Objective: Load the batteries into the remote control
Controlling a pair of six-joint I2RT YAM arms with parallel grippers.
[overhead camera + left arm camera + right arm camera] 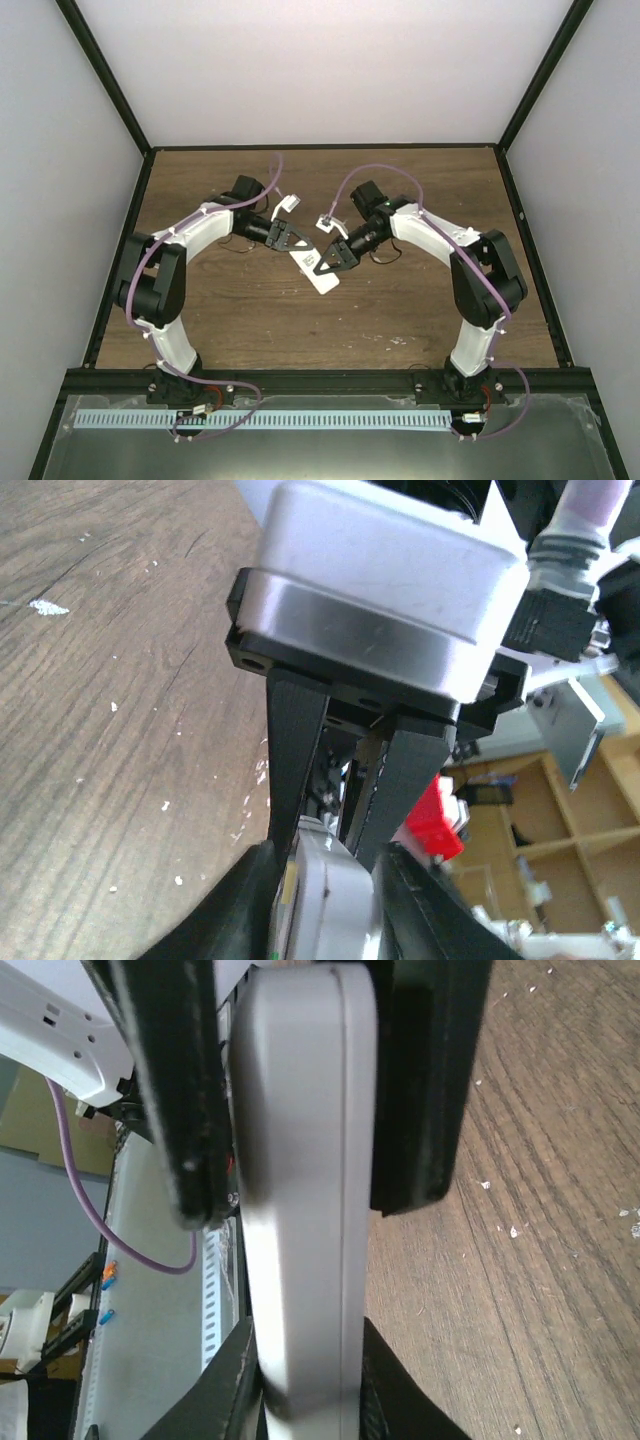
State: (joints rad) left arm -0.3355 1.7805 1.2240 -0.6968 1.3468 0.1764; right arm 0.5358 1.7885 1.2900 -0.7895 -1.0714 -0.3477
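The white remote control [318, 274] is held between both grippers at the middle of the wooden table [420, 310]. My left gripper [297, 241] is opening around its far end. In the left wrist view [325, 885] the remote [335, 910] sits edge-on between my fingers, with a yellow patch [290, 885] showing. My right gripper [326, 261] is shut on its middle. In the right wrist view [305, 1385] the remote [300, 1210] runs upward to the left gripper's fingers [170, 1090]. The right gripper's fingers [295, 750] close on it from the right side. The green and purple batteries are hidden.
Black frame posts and white walls enclose the table. A metal trough with a white perforated strip [260, 420] runs along the near edge, behind the arm bases. Purple cables [375, 170] loop over both arms.
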